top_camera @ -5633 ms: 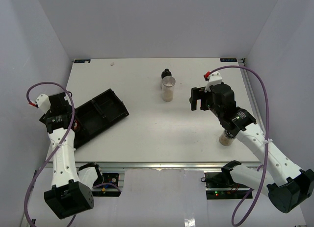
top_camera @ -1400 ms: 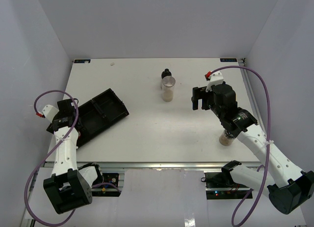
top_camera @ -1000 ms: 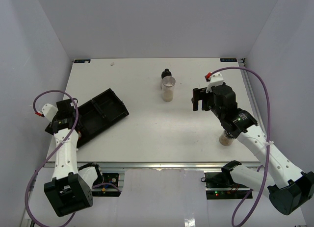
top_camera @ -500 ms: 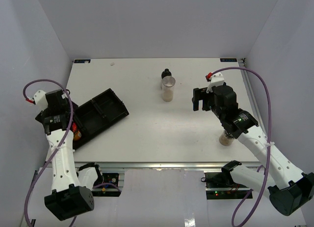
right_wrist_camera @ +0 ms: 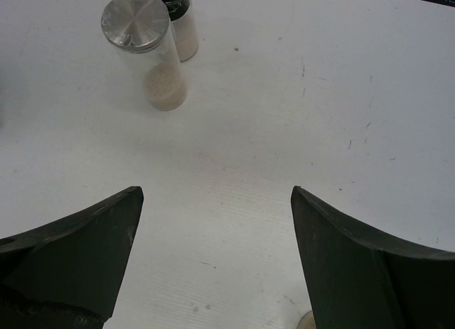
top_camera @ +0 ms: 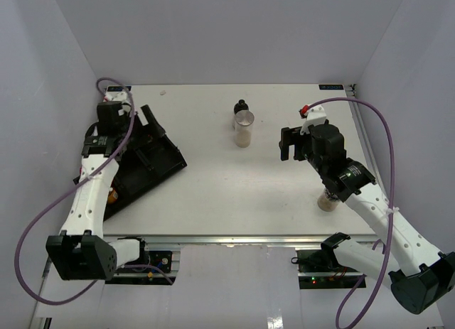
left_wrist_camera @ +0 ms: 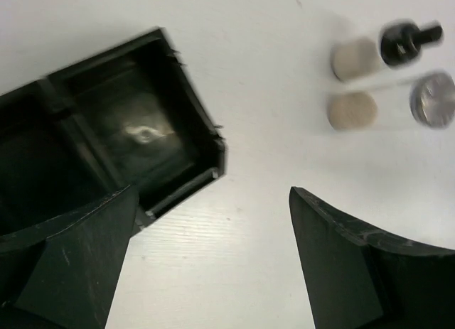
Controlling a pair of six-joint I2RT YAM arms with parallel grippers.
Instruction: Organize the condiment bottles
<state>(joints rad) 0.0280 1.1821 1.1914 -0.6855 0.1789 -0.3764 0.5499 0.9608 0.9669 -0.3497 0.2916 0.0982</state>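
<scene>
Two spice jars stand together at the back middle of the table: a black-capped one (top_camera: 242, 106) and a silvery-capped one (top_camera: 244, 126) with pale tan contents. Both show in the right wrist view (right_wrist_camera: 174, 2) (right_wrist_camera: 135, 23) and, blurred, in the left wrist view (left_wrist_camera: 402, 43) (left_wrist_camera: 432, 98). A jar with tan contents (top_camera: 328, 200) stands under my right forearm. A red-orange jar (top_camera: 111, 195) sits in the near-left end of the tray. My left gripper (top_camera: 149, 137) (left_wrist_camera: 212, 201) is open and empty above the tray's far end. My right gripper (top_camera: 290, 144) (right_wrist_camera: 217, 194) is open and empty, right of the two jars.
The flat black compartmented tray (top_camera: 160, 169) (left_wrist_camera: 192, 109) lies slanted at the left side of the table; its far compartment holds nothing. White walls close in the table on the left, back and right. A purple cable loops from each arm.
My left arm has swung from the tray's near-left end up and to the far side, over the tray's far end. The right arm has barely moved.
</scene>
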